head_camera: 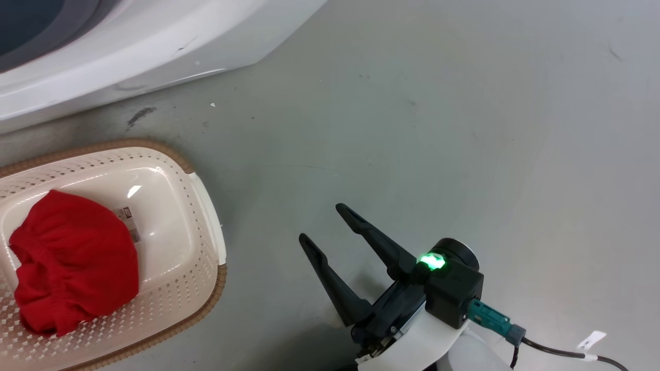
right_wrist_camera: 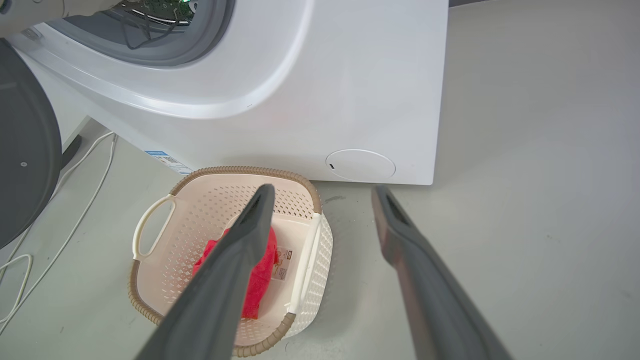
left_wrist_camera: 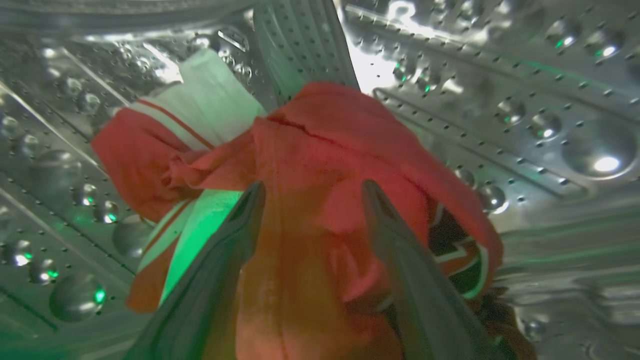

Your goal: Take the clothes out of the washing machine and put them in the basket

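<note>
Left wrist view: left gripper (left_wrist_camera: 312,184) inside the steel drum (left_wrist_camera: 550,100) of the washing machine (right_wrist_camera: 325,75), fingers spread wide and closed on nothing. Red and white clothes (left_wrist_camera: 320,145) are heaped on the drum wall. Their red folds fill the gap between the two fingers and pass beneath them, and the white-striped part lies beyond one fingertip. Whether the fingers touch the fabric cannot be told. Head view: right gripper (head_camera: 322,221) out in front of the washing machine, above the floor (head_camera: 464,129), fingers well parted, holding nothing. Basket (head_camera: 206,206) stands on the floor just in front of the washing machine's lower front panel, with one plain red garment (head_camera: 77,263) crumpled on its bottom beside the label sticker. Right wrist view: round dark door (right_wrist_camera: 25,150) swung open at the washing machine's side, with a white cable (right_wrist_camera: 75,200) trailing on the floor below it. Floor is pale grey, smooth, and scuffed near the washing machine's base.
</note>
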